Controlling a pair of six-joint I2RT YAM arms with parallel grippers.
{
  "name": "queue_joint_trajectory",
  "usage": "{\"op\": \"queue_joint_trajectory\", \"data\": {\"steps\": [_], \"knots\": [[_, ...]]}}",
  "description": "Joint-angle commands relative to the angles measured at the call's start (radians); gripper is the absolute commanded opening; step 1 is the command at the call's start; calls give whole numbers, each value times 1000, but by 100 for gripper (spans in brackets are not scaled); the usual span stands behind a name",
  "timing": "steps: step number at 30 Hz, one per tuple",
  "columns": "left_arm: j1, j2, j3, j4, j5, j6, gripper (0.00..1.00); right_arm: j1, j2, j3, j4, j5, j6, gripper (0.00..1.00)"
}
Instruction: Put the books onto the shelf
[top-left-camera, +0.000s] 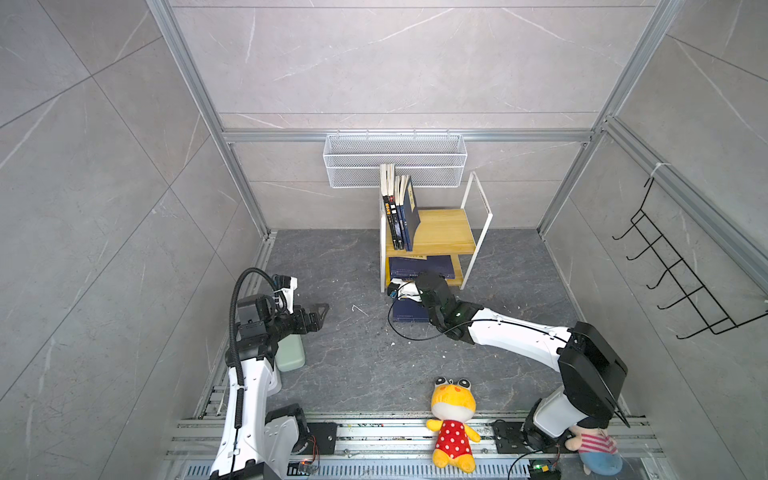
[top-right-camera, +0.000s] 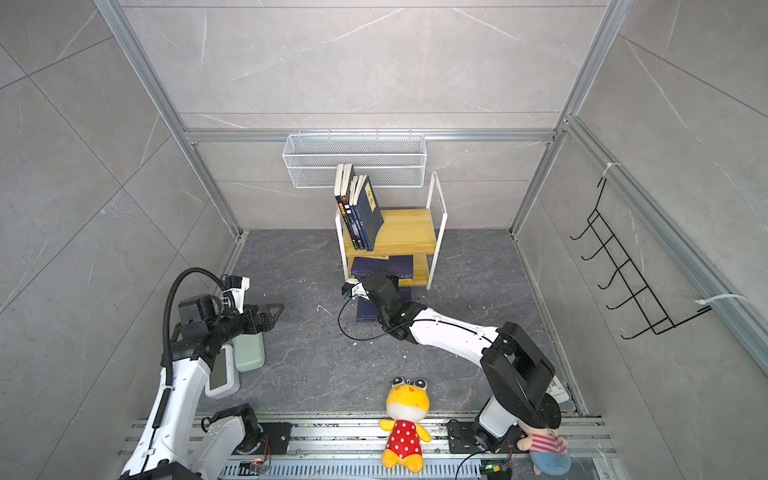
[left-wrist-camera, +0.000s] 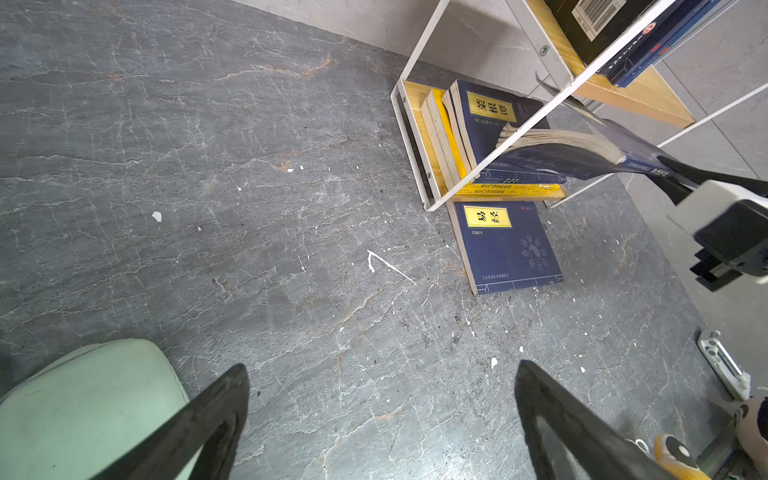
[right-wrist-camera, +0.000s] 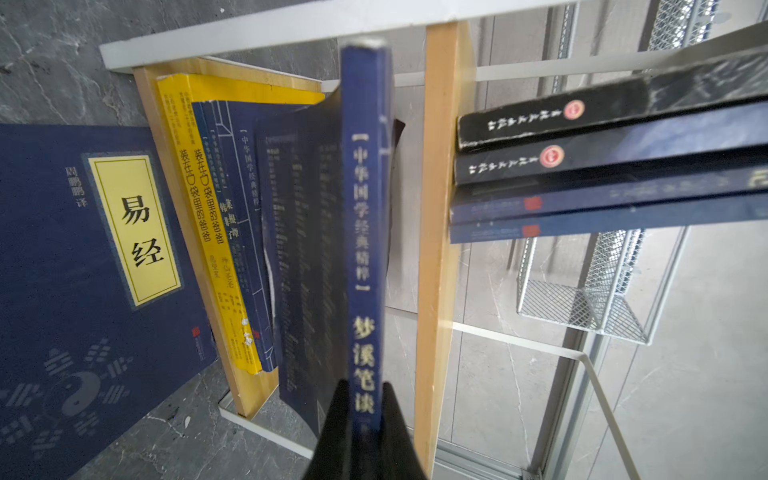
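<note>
The shelf stands against the back wall. Several books lean upright on its upper board. A yellow book and navy ones lie stacked on the lower board. My right gripper is shut on the spine of a navy book, held level and partly inside the lower tier. Another navy book with a yellow label lies on the floor in front of the shelf. My left gripper hovers open and empty at the left.
A pale green box sits beside the left arm. A white mesh basket hangs behind the shelf, and a black hook rack is on the right wall. A yellow plush and a striped plush lie at the front rail.
</note>
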Motion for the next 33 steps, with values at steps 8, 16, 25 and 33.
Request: {"op": "queue_joint_trajectory", "data": {"steps": [8, 16, 25, 33], "knots": [[-2, -11, 15, 5, 32, 32, 100, -13, 51, 36, 42, -41, 23, 0], [-7, -12, 15, 8, 29, 32, 100, -17, 55, 11, -58, -90, 45, 0], [-15, -22, 11, 11, 30, 35, 100, -43, 88, 44, -150, -148, 95, 0], [-24, -16, 9, 10, 33, 41, 100, -72, 131, 113, -191, -176, 112, 0]]}}
